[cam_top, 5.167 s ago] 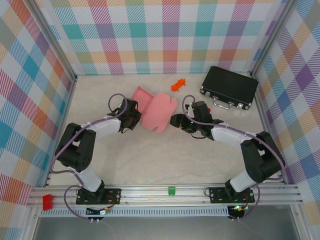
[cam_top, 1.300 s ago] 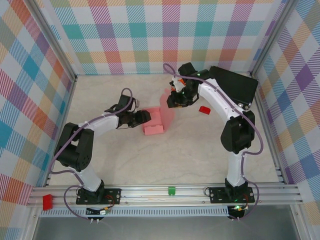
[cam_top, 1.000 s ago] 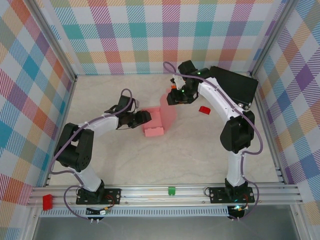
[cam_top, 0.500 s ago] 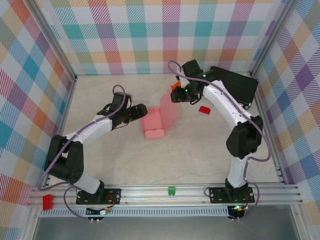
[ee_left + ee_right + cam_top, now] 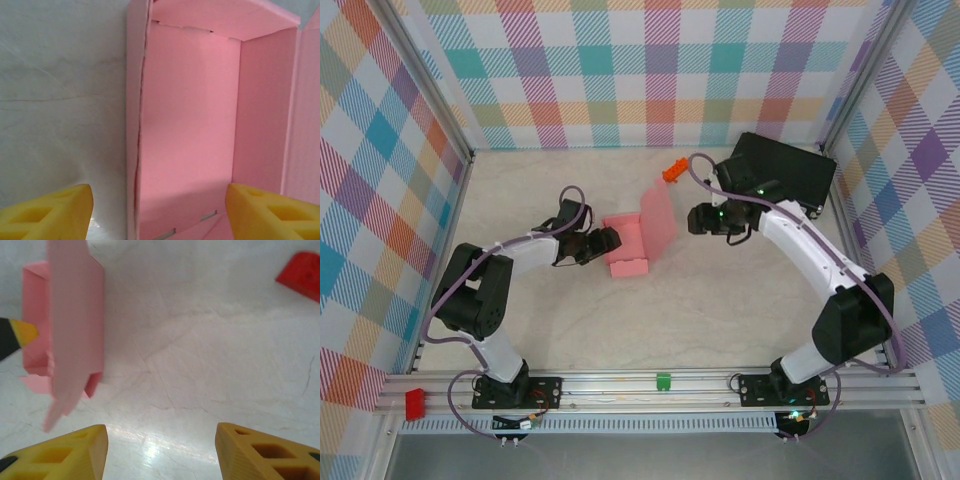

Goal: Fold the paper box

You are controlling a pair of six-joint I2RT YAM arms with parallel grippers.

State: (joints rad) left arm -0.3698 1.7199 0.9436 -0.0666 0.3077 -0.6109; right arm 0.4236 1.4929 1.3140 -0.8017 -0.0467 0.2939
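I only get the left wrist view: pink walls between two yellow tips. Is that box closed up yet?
Observer: No. From above, the paper box is an open tray, and its tall flap stands upright along the right side.
Operator: Where's the other arm?
Observer: The right end effector hovers open to the right of that flap, apart from it.
Operator: Anything else on the table?
Observer: A black case lies in the far right corner.
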